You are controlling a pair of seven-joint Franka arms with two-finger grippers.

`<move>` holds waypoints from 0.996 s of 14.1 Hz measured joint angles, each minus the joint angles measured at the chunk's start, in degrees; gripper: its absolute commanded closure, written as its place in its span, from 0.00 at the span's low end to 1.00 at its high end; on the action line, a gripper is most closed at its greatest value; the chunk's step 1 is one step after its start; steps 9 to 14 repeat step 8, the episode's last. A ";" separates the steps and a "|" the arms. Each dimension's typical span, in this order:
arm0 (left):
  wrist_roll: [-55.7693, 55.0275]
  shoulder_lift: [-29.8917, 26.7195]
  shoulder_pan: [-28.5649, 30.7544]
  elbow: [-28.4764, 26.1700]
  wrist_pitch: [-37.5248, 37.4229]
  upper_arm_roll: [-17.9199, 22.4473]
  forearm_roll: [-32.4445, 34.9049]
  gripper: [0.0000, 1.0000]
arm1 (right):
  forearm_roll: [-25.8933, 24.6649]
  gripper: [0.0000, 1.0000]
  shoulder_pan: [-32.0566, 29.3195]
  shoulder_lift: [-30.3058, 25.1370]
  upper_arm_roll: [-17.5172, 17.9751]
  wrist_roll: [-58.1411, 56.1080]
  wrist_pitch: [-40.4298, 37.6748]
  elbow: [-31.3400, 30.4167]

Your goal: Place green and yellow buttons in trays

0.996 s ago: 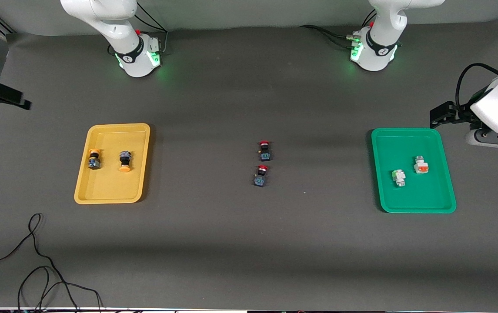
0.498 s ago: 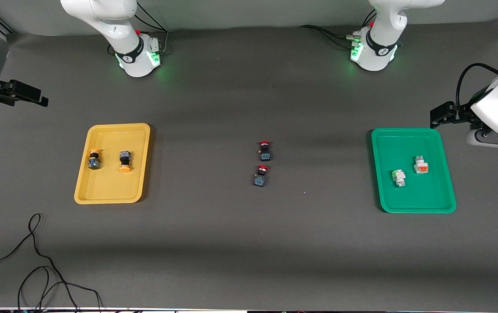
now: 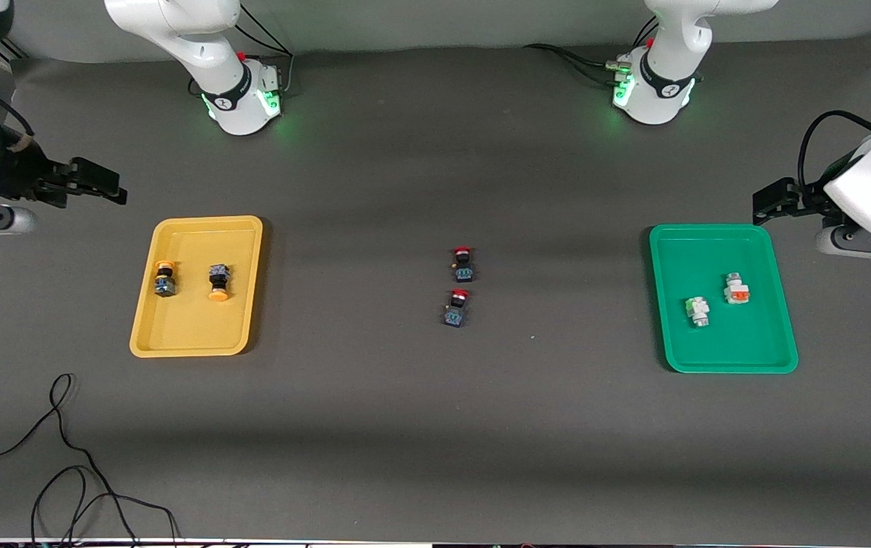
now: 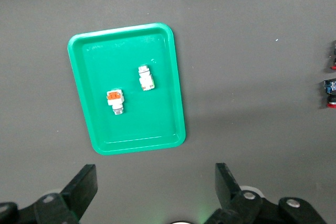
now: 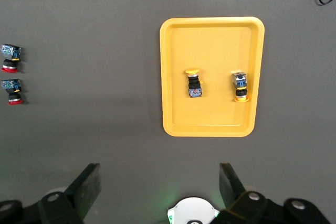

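I see both yellow buttons (image 3: 190, 281) in the yellow tray (image 3: 176, 339); left tool (image 4: 152, 192) and right tool (image 5: 157, 190) wide, empty.

Two red-capped switches with black bodies lie on the dark grey table (image 3: 374, 426), near its middle, one (image 3: 463, 263) just farther from the front camera than the other (image 3: 456, 307), close together but apart. Both lie on their sides with the red caps pointing away from the front camera. A thin black cable (image 3: 62, 464) loops loosely over the table's near corner at the right arm's end.
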 measured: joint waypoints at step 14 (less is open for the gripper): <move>0.00 0.00 0.00 0.03 0.03 0.01 0.00 0.00 | -0.49 0.00 0.48 0.92 -0.01 0.00 1.26 0.15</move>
